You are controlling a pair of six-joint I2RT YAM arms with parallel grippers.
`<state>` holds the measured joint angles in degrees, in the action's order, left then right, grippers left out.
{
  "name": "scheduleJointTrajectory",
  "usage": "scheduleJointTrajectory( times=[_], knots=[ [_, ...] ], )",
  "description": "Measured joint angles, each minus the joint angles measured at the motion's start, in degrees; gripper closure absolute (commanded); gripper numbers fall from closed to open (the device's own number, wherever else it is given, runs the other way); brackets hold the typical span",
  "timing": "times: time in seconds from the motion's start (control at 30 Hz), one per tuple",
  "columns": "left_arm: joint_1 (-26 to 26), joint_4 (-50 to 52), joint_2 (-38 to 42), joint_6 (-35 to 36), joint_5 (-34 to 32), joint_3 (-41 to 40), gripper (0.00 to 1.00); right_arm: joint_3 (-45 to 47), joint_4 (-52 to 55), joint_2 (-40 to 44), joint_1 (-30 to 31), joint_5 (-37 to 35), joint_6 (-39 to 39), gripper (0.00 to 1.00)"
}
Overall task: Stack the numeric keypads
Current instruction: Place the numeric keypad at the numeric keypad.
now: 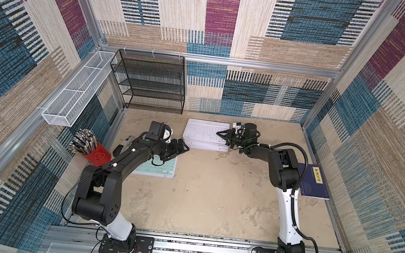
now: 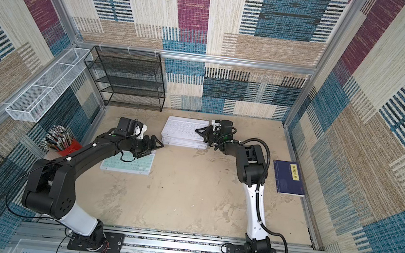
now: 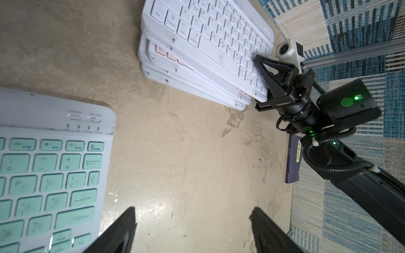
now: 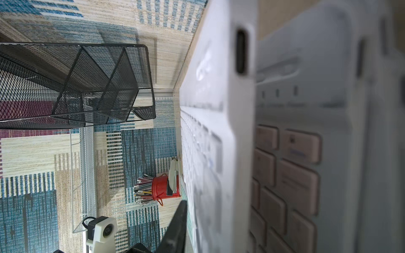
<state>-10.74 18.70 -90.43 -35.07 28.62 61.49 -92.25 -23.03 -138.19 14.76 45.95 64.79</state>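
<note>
**Robot laboratory test cell.** An aluminium-profile frame (image 1: pixel 205 58) encloses the workspace. Its walls carry a patchwork woven covering (image 1: pixel 222 7) in blue, beige and maroon. The left arm (image 1: pixel 122 159) and right arm (image 1: pixel 289 205) are bolted to a slotted base rail (image 1: pixel 206 250) at the front edge of a tan counter (image 1: pixel 200 198). A white wrist camera (image 3: pixel 287 49) rides on the right arm. Office props stage the scene: black mesh shelf (image 1: pixel 151 83), wall-hung white mesh basket (image 1: pixel 78 89), red pen cup (image 1: pixel 95 154), blue book (image 1: pixel 313 181) and a stack of keypads (image 1: pixel 205 135).
</note>
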Motion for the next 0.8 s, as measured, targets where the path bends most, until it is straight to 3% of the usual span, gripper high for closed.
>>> scheduleJointTrajectory(
  times=[0.27,0.8],
  knots=[
    [-0.04,-0.42,0.02,-0.37,0.09,-0.79,0.14,-0.5,6.75,2.97,0.0,-2.47,-3.91,0.55],
    [-0.42,-2.36,1.95,-1.25,0.11,-3.21,0.14,-4.74,26.8,5.29,0.0,-10.62,-13.29,0.52]
  ],
)
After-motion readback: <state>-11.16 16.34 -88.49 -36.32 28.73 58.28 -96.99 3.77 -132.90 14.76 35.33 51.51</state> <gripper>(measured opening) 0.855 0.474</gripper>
